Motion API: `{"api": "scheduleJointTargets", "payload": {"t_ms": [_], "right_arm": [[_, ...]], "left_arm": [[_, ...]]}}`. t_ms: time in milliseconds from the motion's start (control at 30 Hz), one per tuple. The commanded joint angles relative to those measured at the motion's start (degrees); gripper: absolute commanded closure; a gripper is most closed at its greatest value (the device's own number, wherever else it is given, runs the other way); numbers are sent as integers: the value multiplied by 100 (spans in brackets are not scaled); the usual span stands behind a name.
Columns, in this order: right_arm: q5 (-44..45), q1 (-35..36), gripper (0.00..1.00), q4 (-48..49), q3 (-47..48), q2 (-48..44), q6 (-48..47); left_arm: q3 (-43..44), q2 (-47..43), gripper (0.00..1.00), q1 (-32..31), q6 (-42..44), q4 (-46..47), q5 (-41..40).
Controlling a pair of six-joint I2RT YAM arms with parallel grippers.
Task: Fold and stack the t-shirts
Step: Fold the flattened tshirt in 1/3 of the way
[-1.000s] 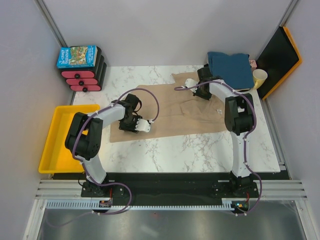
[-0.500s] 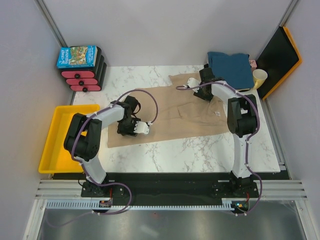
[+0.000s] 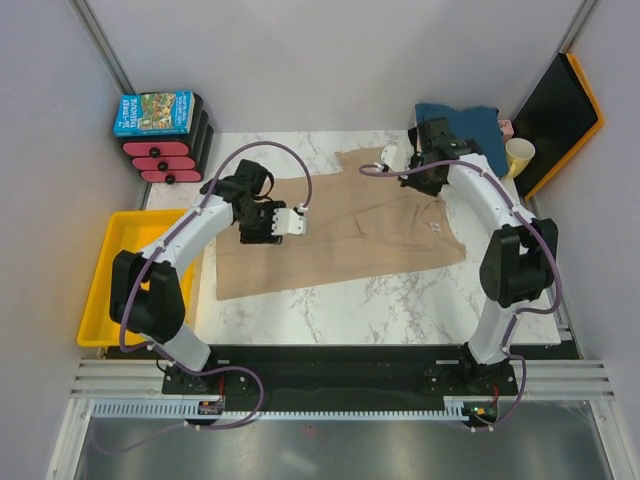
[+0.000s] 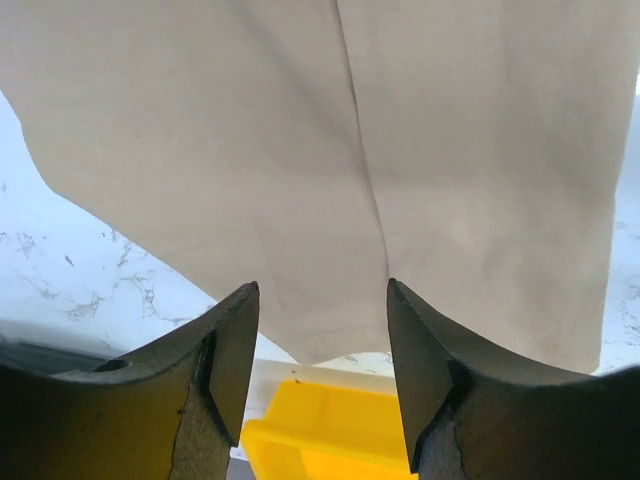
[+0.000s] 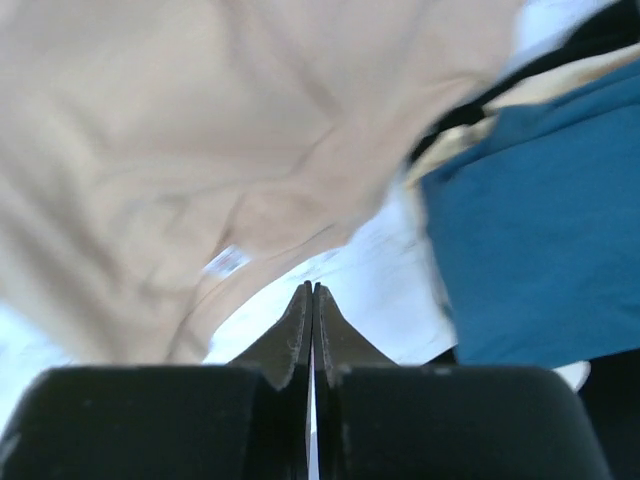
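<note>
The tan t-shirt [image 3: 340, 235] lies spread flat on the marble table [image 3: 400, 300], likely so we can fold its sides in. Our left gripper [image 4: 320, 292] hangs over its left half, jaws spread, empty. Our right gripper [image 5: 312, 290], pressed together on nothing, sits at its far edge. The folded teal t-shirt [image 3: 465, 135] waits beyond its far right corner, probably starting the stack. We cannot read the tan shirt's white label [image 3: 436, 226] or the blue box [image 3: 152, 112] lettering.
</note>
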Motion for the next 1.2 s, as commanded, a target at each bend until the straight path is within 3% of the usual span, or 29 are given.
{"api": "scheduleJointTargets", "payload": {"t_ms": [0,267,467,933,1167], "right_arm": [[-413,12,100,-1700,-815,-255,-788],[-334,-146,100,-1631,-2046,-660,-851],[-167,-260,87,-1500,-2336,-748,-991],[-264,-313,96,-901,-2214,464,-710],[-193,-322,99,-936,-2731,272,-815]], "left_arm": [[-840,-322,40,12,218,-264,-196],[-1837,-709,44,65,465,-211,-320],[-2022,-718,44,74,509,-228,-321],[-2163,125,45,179,553,18,-496],[-2583,-50,46,302,842,9,-645]]}}
